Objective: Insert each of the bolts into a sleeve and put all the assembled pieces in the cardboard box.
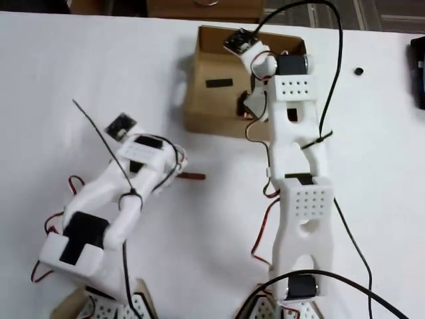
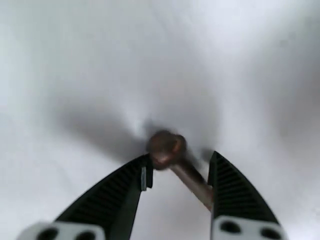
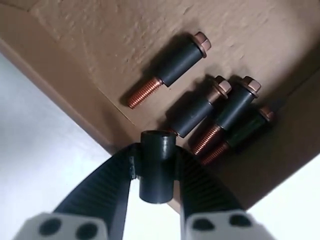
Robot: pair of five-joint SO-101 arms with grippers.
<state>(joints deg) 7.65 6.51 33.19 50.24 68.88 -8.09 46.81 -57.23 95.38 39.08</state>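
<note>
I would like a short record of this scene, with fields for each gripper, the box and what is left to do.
left gripper: shut on a bolt, above the white table
right gripper: shut on an empty black sleeve, over the cardboard box edge
box contents: four assembled pieces lying on its floor
left to do: bolt and sleeve not yet joined
</note>
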